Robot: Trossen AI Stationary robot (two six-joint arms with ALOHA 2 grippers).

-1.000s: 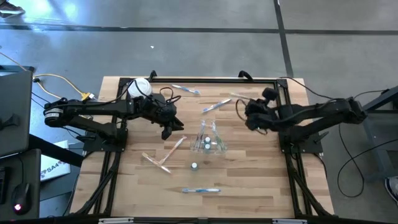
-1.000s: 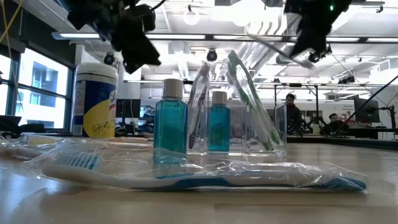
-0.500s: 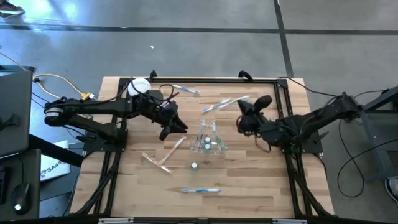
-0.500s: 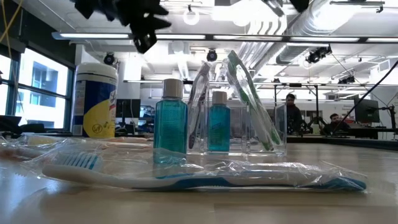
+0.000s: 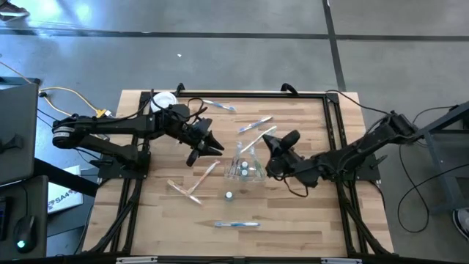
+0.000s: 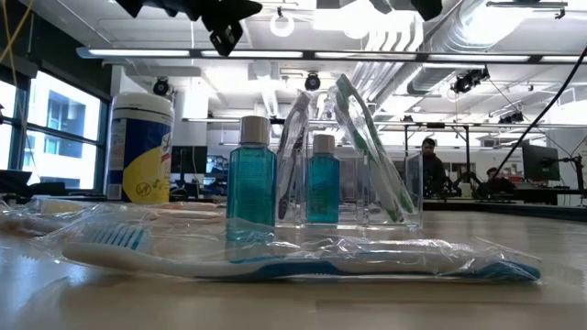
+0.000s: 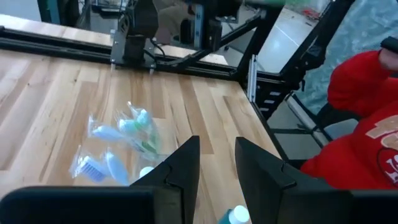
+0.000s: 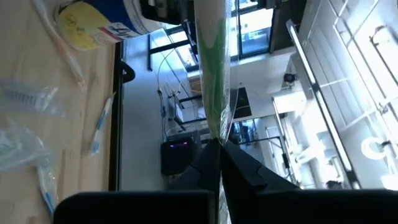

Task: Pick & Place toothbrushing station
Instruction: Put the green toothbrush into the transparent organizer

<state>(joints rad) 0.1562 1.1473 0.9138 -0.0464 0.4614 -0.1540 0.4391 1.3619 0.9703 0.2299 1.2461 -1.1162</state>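
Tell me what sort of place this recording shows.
Likely a robotics lab or workshop: a wooden table on a concrete floor, exposed ceiling ducts, and people at monitors behind.

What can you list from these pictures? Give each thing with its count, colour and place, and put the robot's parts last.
Clear holder: one, see-through, table centre, wrapped toothbrushes leaning in it.
Blue bottles: three, white-capped, at the holder.
Blue toothbrush: one, wrapped, lying at the near edge.
Green toothbrush: one, wrapped, held by the right end effector.
Loose wrapped toothbrushes: several, pastel, scattered on the table.
Canister: one, white with yellow label, far left corner.
Table: one, light wood.
Left end effector: dark, slightly open, above the table left of the holder.
Right end effector: dark, just right of the holder.
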